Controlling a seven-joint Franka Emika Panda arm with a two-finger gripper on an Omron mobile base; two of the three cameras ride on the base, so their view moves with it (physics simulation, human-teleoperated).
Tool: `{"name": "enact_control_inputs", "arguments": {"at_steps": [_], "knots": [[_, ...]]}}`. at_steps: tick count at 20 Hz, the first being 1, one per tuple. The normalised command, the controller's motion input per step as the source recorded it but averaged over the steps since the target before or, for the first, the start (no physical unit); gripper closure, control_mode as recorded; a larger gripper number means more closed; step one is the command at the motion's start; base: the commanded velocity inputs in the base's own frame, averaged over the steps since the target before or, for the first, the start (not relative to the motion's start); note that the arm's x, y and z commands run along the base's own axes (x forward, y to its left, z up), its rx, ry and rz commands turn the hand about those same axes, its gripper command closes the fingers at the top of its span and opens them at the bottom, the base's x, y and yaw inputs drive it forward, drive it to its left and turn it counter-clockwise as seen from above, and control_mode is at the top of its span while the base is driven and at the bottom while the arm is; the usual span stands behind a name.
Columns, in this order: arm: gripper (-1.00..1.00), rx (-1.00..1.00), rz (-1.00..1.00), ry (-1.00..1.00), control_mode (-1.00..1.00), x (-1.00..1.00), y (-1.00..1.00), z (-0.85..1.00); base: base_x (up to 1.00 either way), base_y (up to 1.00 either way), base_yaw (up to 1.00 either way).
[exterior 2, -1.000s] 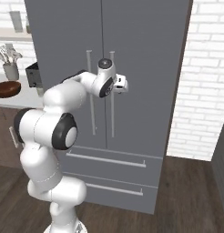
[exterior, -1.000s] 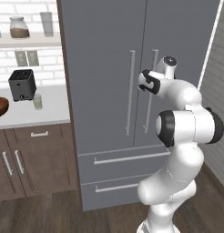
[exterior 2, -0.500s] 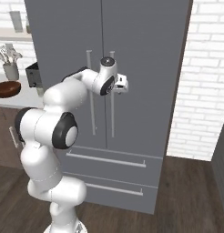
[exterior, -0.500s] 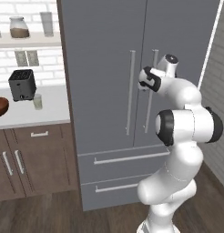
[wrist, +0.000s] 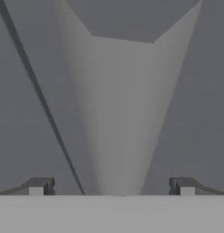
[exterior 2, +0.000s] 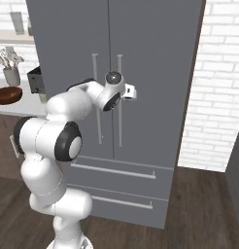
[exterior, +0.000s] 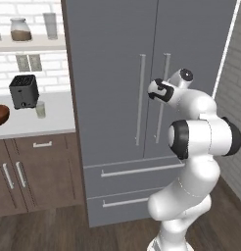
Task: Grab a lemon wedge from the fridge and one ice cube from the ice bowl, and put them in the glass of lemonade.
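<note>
1. The claw [wrist: 112,186] is spread wide, its two dark fingertips [wrist: 38,185] far apart in the hand view, and it holds nothing.
2. Between the fingertips in that view runs a pale silver fridge handle [wrist: 123,113], seen from close up; whether the tips touch it cannot be told.
3. In the left base view the hand sits up against the fridge [exterior: 112,73] at the height of the two long vertical handles, beside the right-door handle [exterior: 164,78].
4. In the right base view the hand is at the right-hand handle [exterior 2: 119,121], just right of the seam between the two doors.
5. Both fridge doors look shut, and the two drawers below them are shut as well.
6. The ice bowl [exterior: 0,115] stands on the white counter [exterior: 54,125] at the left edge of the left base view, well apart from the arm.
7. The glass of lemonade [exterior: 40,109] stands on the same counter, just in front of the dark toaster [exterior: 23,90].
8. A pale cup of utensils [exterior 2: 11,73] stands behind the bowl in the right base view.
</note>
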Motion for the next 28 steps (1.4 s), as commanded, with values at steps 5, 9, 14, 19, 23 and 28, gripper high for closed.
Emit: {"name": "enact_control_inputs", "arguments": {"at_steps": [5,9,14,19,23,28], "knots": [[-1.00,0.00,0.00,-0.03,-1.00,0.50,0.00,-0.01,0.00,0.00,0.00],[1.00,0.00,0.00,0.00,-1.00,0.13,0.00,0.00,0.00,0.00,0.00],[1.00,-0.01,0.00,0.01,-1.00,0.11,0.01,0.01,0.00,0.00,0.00],[1.00,-0.03,0.00,0.05,-1.00,0.12,0.00,0.02,0.00,0.00,0.00],[1.00,-0.02,0.00,0.02,-1.00,0.04,-0.05,0.09,0.00,0.00,0.00],[1.00,0.00,0.00,0.00,-1.00,-0.02,-0.17,0.11,0.00,0.00,0.00]]}}
